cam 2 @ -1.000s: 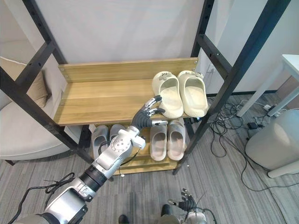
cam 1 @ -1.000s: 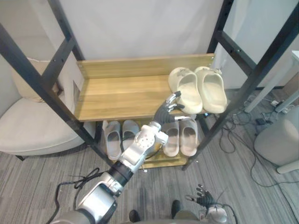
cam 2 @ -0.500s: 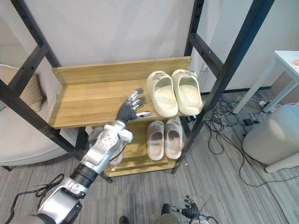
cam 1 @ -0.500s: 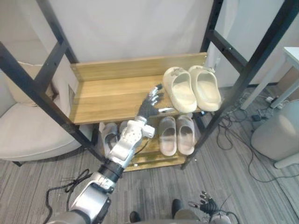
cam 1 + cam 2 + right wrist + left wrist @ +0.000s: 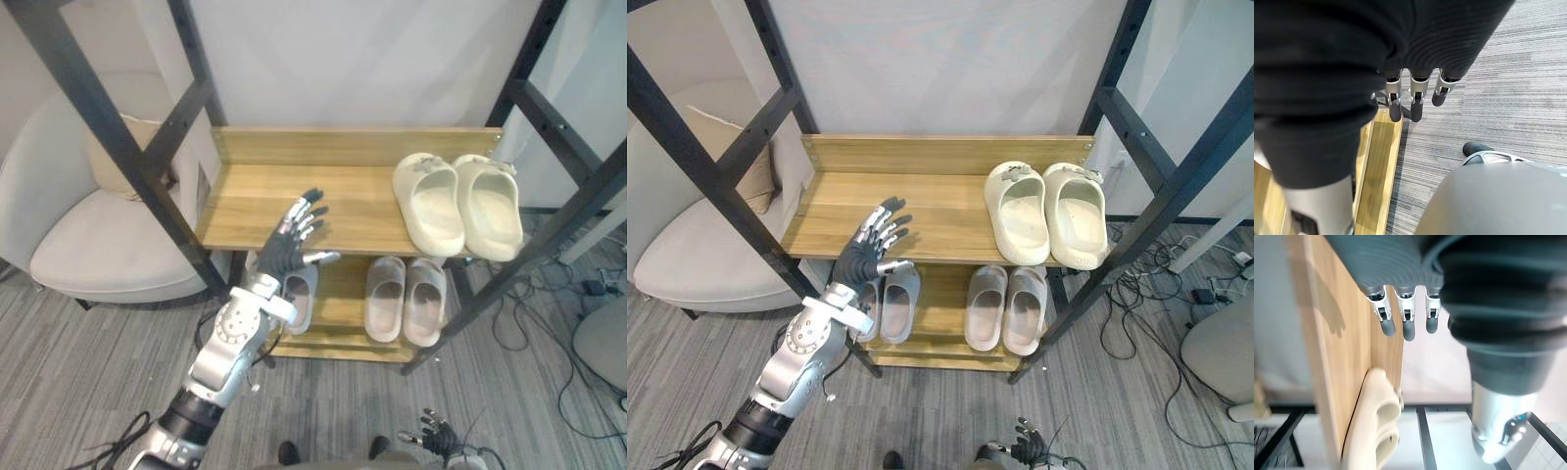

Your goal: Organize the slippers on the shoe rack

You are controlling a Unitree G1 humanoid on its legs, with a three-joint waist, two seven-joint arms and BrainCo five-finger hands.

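Overhead, cream slippers [image 5: 457, 202] near splayed left hand [image 5: 286, 251]

Cream slippers [image 5: 1019, 217] side by side on upper shelf [image 5: 921, 201], grey pairs [image 5: 988, 305] beneath

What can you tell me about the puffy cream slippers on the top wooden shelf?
The pair of chunky cream foam-like slippers lies side by side, soles down, at the right end of the upper wooden shelf, toes toward the back, heels at the front edge. Only the shelf touches them; the open left hand is apart.
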